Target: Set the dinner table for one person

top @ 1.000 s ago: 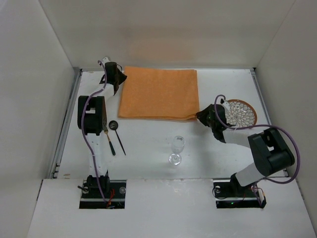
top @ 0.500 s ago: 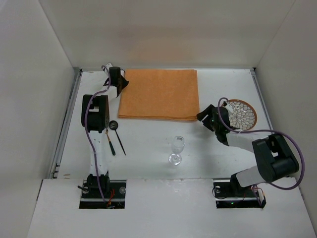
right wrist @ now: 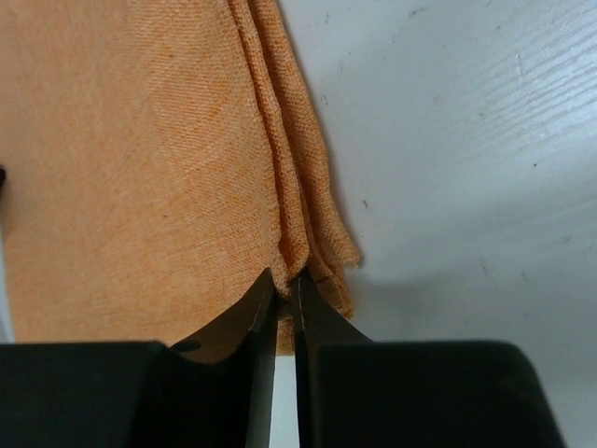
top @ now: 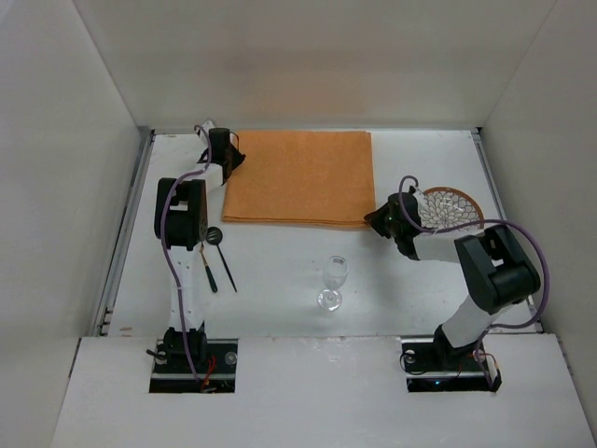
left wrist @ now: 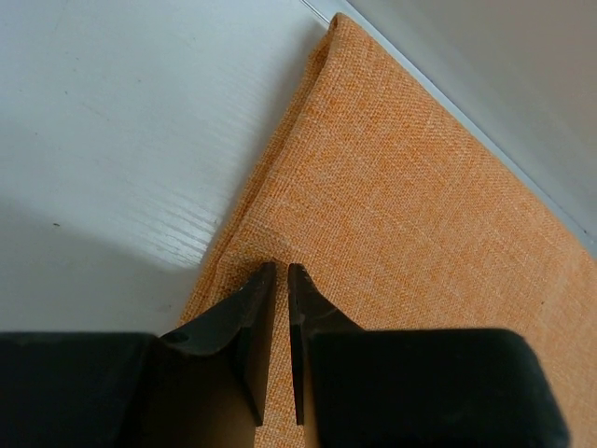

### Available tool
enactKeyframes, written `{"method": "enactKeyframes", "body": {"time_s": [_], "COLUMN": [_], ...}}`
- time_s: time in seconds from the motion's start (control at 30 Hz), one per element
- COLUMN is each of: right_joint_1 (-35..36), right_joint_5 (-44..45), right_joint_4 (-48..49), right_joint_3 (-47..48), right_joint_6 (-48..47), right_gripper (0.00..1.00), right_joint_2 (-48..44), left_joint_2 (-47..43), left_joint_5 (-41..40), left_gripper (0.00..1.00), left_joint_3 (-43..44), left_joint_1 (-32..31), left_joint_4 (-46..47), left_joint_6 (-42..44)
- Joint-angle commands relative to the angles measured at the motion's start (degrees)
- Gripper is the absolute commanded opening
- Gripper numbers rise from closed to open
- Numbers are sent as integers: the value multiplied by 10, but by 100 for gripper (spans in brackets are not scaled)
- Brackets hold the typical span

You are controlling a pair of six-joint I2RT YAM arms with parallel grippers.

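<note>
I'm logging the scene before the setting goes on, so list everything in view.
dinner table: one, matte white, under everything
orange cloth mat: one, orange, folded, far centre
wine glass: one, clear, upright, near centre
round plate: one, white lattice with brown rim, right side
spoon: one, dark, left side
second utensil: one, dark, beside the spoon
left gripper: one, black, pinching the mat's left edge
right gripper: one, black, pinching the mat's near right corner

Lab: white-walled enclosure point(top: 308, 65), bolted arms point(top: 182, 215)
</note>
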Motion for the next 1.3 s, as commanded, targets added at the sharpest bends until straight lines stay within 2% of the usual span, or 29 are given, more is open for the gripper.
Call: {"method": "enactKeyframes", "body": {"time_s": [0.0,0.2,0.33,0.37,0.5,0.57,0.73,0.8,0.87,0.9,0.93,1.0,1.03,1.07,1.13,1.17,1.2,1.27], "right_joint_1": [-11,-61,-87,-90,-89,-89,-94,-100,-115,-126,-138,-176,-195,-212,-248,-267,-285,-312], "right_joint_5": [8,-23,-23,-25,-37,-36,-12,8,33,43,50,49,49,52,66,71,77,96], "right_joint_4": [24,19,27,29,19,11,-54,-97,-122,-131,-137,-156,-170,-178,-189,-194,-200,-209], "right_joint_3": [-21,-65,-94,-98,-106,-114,-119,-107,-101,-95,-88,-72,-67,-66,-70,-75,-83,-99], "right_joint_6": [13,-2,-4,-6,-26,-35,-68,-88,-92,-95,-98,-99,-96,-94,-94,-93,-92,-91], "right_gripper": [12,12,16,21,57,64,69,68,64,56,44,11,5,4,10,15,22,43], "right_joint_2": [-56,-100,-123,-127,-152,-176,-297,-345,-390,-402,-406,-409,-412,-416,-425,-433,-443,-451], "left_joint_2": [-18,-35,-47,-52,-78,-109,-224,-273,-318,-336,-364,-411,-427,-452,-488,-503,-522,-563], "left_joint_5": [17,61,57,59,57,52,11,4,2,2,2,-4,-9,-21,-40,-50,-64,-81], "left_gripper": [10,12,13,13,21,27,45,51,52,52,48,41,37,27,13,11,9,9], "left_joint_3": [-22,-59,-82,-89,-122,-147,-257,-305,-342,-356,-380,-426,-445,-478,-521,-539,-560,-603], "left_joint_1": [4,-6,-13,-13,-11,-5,-6,-16,-36,-45,-63,-102,-118,-150,-196,-209,-227,-249], "left_joint_4": [-18,42,54,58,73,75,140,180,203,209,216,233,240,253,255,255,254,245], "left_joint_6": [-6,-57,-73,-79,-86,-86,-77,-69,-64,-62,-58,-52,-52,-50,-48,-47,-46,-47]}}
